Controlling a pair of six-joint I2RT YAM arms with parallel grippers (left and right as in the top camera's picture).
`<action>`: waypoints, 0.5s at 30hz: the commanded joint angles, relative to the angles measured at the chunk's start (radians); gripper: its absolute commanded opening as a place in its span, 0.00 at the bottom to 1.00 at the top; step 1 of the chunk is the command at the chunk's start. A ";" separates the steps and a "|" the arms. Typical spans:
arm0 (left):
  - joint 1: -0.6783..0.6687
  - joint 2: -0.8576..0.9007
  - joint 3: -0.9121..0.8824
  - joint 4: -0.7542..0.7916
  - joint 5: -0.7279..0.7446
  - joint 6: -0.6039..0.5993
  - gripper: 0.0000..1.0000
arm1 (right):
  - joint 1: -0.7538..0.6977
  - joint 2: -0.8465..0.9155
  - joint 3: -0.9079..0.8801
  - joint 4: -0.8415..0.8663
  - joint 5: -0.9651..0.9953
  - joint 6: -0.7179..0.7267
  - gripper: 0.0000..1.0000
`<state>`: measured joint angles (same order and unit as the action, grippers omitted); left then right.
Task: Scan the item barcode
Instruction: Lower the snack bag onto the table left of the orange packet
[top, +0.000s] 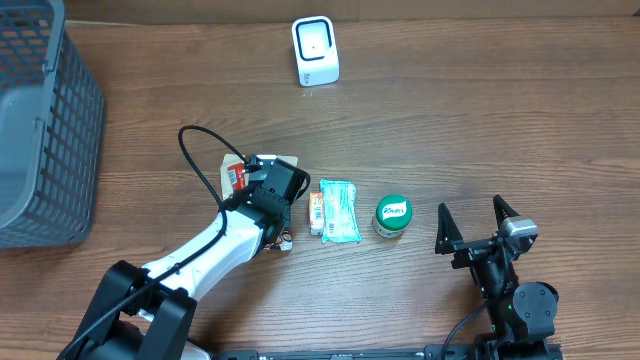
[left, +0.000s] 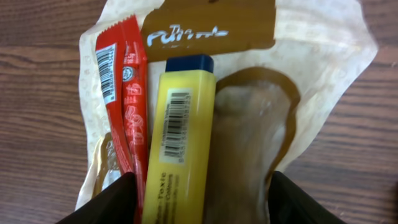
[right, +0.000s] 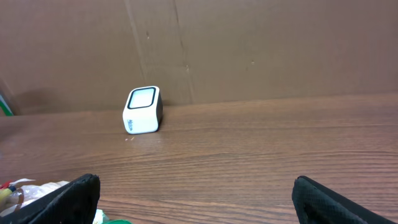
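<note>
Well in front of the white scanner (top: 315, 50) and to its left, the left gripper (left: 196, 194) hovers with fingers parted, grasping nothing, straddling a yellow highlighter (left: 180, 137) on a beige pouch (left: 323, 74), probably lining up a pick. The highlighter lies flat with its barcode upward, long axis running away from the fingers, blue cap farthest. The right gripper (top: 476, 222) sits spread wide and empty.
</note>
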<state>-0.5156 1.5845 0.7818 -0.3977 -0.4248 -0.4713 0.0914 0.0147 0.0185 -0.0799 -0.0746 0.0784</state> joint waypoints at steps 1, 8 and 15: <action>-0.001 0.005 0.052 -0.028 -0.026 0.004 0.57 | -0.004 -0.012 -0.011 0.003 -0.001 0.003 1.00; 0.001 0.004 0.230 -0.214 -0.020 0.004 0.60 | -0.004 -0.012 -0.011 0.003 -0.001 0.003 1.00; 0.027 0.004 0.409 -0.411 0.015 -0.004 0.47 | -0.004 -0.012 -0.011 0.003 -0.001 0.003 1.00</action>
<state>-0.5091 1.5845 1.1244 -0.7738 -0.4213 -0.4706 0.0914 0.0147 0.0185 -0.0799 -0.0750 0.0780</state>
